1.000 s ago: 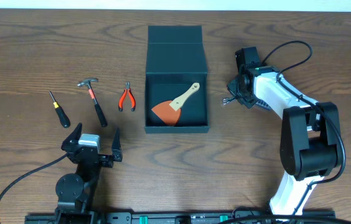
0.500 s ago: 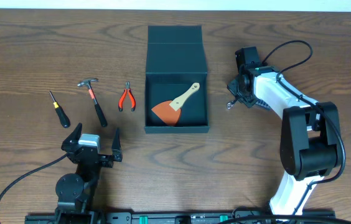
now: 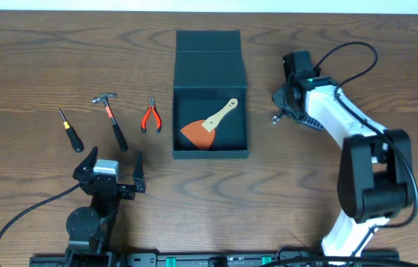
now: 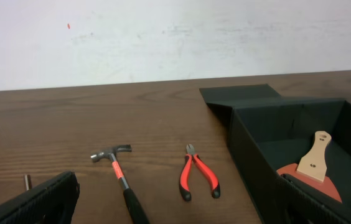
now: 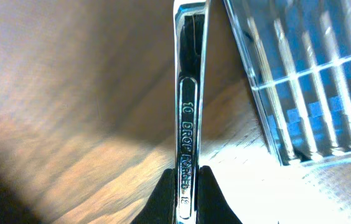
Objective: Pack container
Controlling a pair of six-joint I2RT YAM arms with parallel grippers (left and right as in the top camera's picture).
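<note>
The container (image 3: 210, 153), a dark teal-black box with its flap lid open at the back, stands mid-table and shows at the right of the left wrist view (image 4: 269, 134). Inside lies a scraper (image 3: 207, 126) with a wooden handle and an orange blade, also seen in the left wrist view (image 4: 312, 163). My right gripper (image 3: 286, 105), right of the box, is shut on a chrome wrench (image 5: 188, 112), whose end sticks out to the left (image 3: 274, 117). My left gripper (image 3: 110, 175) is open and empty near the front edge.
Left of the box lie red-handled pliers (image 3: 150, 117), a hammer (image 3: 111, 120) and a screwdriver (image 3: 70, 130). A clear plastic case of bits (image 5: 306, 81) lies on the table just beside the wrench.
My right gripper, with the wrench in it, has shifted slightly toward the back of the table. The left arm has not moved.
</note>
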